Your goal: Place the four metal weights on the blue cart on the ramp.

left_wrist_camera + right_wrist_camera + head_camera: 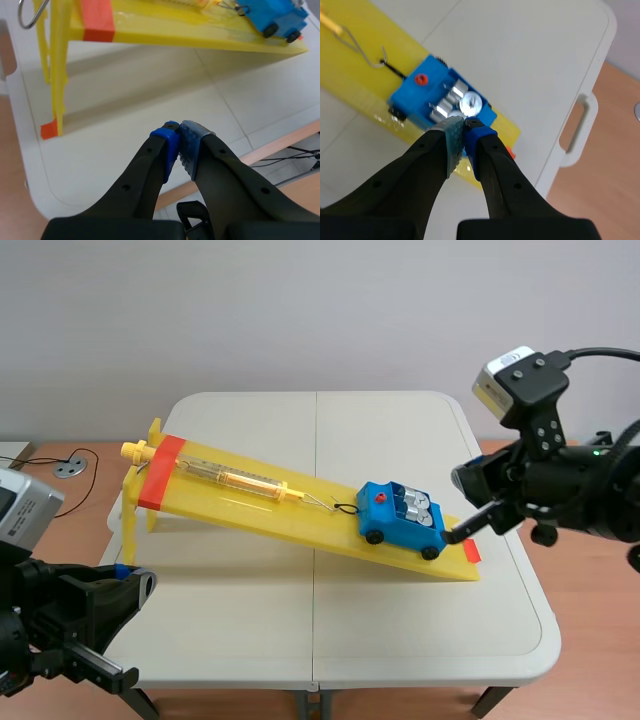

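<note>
1. Right hand (464, 124) has its two fingers pressed together, the dotted pads meet with nothing between them, and the tips hang right over the downhill end of the blue plastic cart (411, 101)
2. Shiny silver metal weights (470, 104) stand packed together in the cart's open tray, just ahead of those fingertips; the fingers hide part of the tray, so the count cannot be told for sure
3. On its black wheels, the cart stands on the lower part of the long yellow plastic ramp (260, 512), near the small orange-red strip (471, 551) at the low end
4. From the cart's uphill end, a thin black loop runs to the wire hook of a clear yellow spring scale (235, 478) that lies along the ramp
5. Left hand (180, 134) is closed too, blue pad against grey pad, and grips nothing; it hangs low over the near left corner of the white folding table (400, 640), well apart from the cart
6. At the ramp's raised end are thin yellow legs (56, 75) and a broad orange-red band (160, 472)
</note>
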{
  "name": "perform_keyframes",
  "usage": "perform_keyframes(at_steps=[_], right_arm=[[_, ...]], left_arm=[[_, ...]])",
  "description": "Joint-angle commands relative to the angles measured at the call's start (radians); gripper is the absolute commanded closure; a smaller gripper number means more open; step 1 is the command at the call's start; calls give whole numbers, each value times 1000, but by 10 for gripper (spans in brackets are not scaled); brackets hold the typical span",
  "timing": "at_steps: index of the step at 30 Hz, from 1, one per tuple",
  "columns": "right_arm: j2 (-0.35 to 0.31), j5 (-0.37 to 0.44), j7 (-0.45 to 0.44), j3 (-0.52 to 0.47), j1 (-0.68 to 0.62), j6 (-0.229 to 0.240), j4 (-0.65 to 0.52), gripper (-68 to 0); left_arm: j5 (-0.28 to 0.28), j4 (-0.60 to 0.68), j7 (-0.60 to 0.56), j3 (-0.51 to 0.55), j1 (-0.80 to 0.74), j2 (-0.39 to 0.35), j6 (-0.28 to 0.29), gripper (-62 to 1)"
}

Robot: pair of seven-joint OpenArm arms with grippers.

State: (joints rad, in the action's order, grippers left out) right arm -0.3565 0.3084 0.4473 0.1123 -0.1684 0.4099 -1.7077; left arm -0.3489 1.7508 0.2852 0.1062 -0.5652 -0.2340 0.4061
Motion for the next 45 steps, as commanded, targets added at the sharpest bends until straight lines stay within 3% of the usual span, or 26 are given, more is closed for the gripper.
perform_keyframes(at_steps=[1, 6, 12, 17, 21, 30, 39, 45], right_arm=[[-82, 93, -93, -68, -24, 60, -110, -6], [-109, 135, -85, -160, -189, 139, -171, -6], [-109, 156, -60, -282, -414, 207, -227, -6], [-109, 156, -48, -340, -603, 277, -235, -6], [-109, 149, -49, -357, -752, 322, -235, -6], [-108, 58, -49, -356, -949, 325, -235, -6], [-103, 32, -50, -356, -965, 324, -235, -6], [-103, 31, -50, -356, -964, 324, -235, -6]], left_arm=[[-48, 165, -101, 10, 20, 36, 61, -25], [-16, 200, -101, -2, 54, 72, 61, -25], [100, 199, -106, -88, 123, 90, 48, -25], [235, 191, -112, -180, 190, 90, -28, -25], [304, 156, -112, -222, 251, 106, -88, -25], [368, 13, -116, -265, 370, 156, -161, -25], [396, -139, -138, -270, 472, 176, -192, -25], [399, -167, -139, -270, 491, 176, -206, -25]])
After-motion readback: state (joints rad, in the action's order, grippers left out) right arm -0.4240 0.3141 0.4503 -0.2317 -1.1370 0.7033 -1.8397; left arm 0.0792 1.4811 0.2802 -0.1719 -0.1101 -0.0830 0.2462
